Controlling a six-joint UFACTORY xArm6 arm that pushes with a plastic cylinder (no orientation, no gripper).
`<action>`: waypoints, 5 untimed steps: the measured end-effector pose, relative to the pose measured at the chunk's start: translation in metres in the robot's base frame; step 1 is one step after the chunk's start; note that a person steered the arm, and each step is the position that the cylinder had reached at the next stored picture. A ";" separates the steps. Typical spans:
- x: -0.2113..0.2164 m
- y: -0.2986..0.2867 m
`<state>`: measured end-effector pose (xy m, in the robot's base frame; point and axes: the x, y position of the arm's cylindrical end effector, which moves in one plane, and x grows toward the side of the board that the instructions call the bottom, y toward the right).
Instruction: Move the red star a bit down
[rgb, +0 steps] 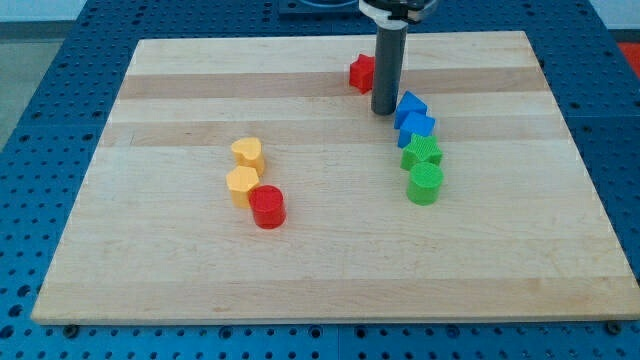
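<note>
The red star (361, 72) lies near the view's top, right of centre, on the wooden board (200, 260). The dark rod partly hides its right side. My tip (384, 110) rests on the board just below and to the right of the red star, and just left of a blue block (409, 107).
A second blue block (418, 127), a green star (422, 153) and a green cylinder (425, 184) form a column below the first blue block. Two yellow blocks (248, 153) (242, 183) and a red cylinder (267, 207) cluster left of centre.
</note>
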<state>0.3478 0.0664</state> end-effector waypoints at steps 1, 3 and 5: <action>-0.001 0.000; -0.002 0.000; -0.012 0.000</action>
<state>0.3356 0.0664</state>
